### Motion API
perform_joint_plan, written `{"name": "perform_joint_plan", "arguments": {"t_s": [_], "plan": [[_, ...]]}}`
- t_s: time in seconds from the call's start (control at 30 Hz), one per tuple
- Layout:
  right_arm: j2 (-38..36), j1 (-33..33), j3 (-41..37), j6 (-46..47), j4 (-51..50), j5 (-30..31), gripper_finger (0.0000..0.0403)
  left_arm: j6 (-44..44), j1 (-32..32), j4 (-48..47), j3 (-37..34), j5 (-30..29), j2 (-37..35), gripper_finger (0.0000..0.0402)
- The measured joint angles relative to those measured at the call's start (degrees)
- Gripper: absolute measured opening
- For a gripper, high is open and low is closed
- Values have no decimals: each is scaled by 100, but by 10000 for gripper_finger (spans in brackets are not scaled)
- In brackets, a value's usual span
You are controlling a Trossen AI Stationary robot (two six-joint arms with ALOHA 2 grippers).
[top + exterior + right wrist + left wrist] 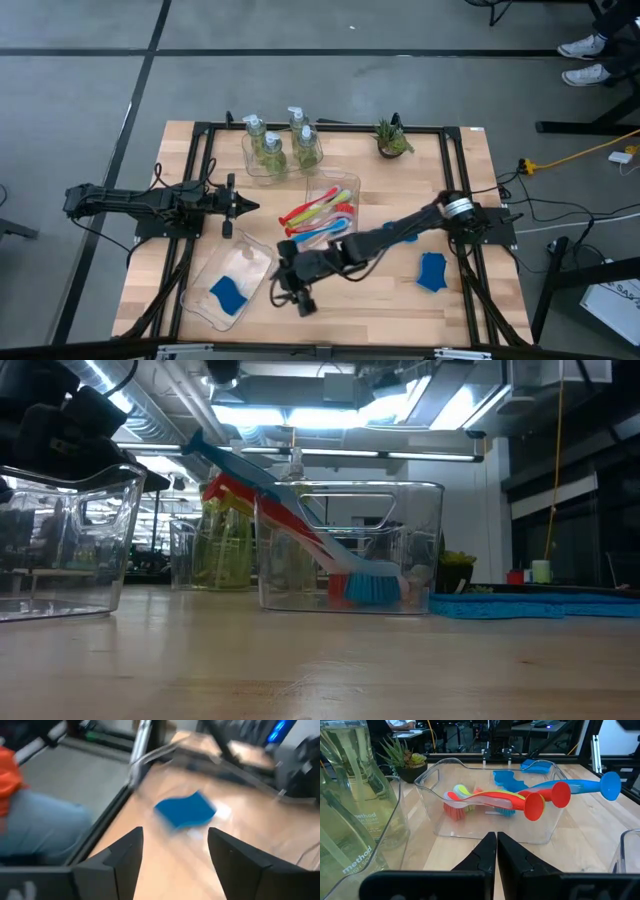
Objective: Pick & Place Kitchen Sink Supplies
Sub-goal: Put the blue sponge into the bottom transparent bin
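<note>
A flat blue sponge (185,810) lies in the clear tray (205,300) at the table's near left. My right gripper (172,855) moves half open just right of that tray, pointing at the sponge, with nothing between its fingers. Another blue sponge (432,272) lies on the table at the near right. Red, blue and yellow-green brushes (520,800) rest in a clear tray (345,182) at the middle, handles leaning out over its rim. Four pump bottles (272,148) stand in a tray at the back. My left gripper (496,836) waits shut at the left.
A small potted plant (392,140) stands at the far right of the table. Black frame rails (455,180) run along the table's sides. A person's leg in jeans (40,825) shows beyond the table's near edge. Bare wood lies between the two sponges.
</note>
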Motion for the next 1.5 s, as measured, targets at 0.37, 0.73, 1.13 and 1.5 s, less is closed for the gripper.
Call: {"name": "perform_joint_plan", "arguments": {"t_s": [0.37, 0.73, 1.13, 1.5], "plan": [[-1161, 773, -734, 461, -1195, 1146, 155, 0, 1, 0, 0, -1, -1, 9], [-2791, 1408, -3256, 2152, -1279, 3993, 104, 0, 2, -11, 0, -1, -4, 6], [-3703, 1359, -5032, 3136, -1856, 3193, 95, 0, -1, 2, 0, -1, -4, 13], [-3692, 1075, -5938, 3628, -1720, 3044, 95, 0, 1, 2, 0, -1, -4, 10]]}}
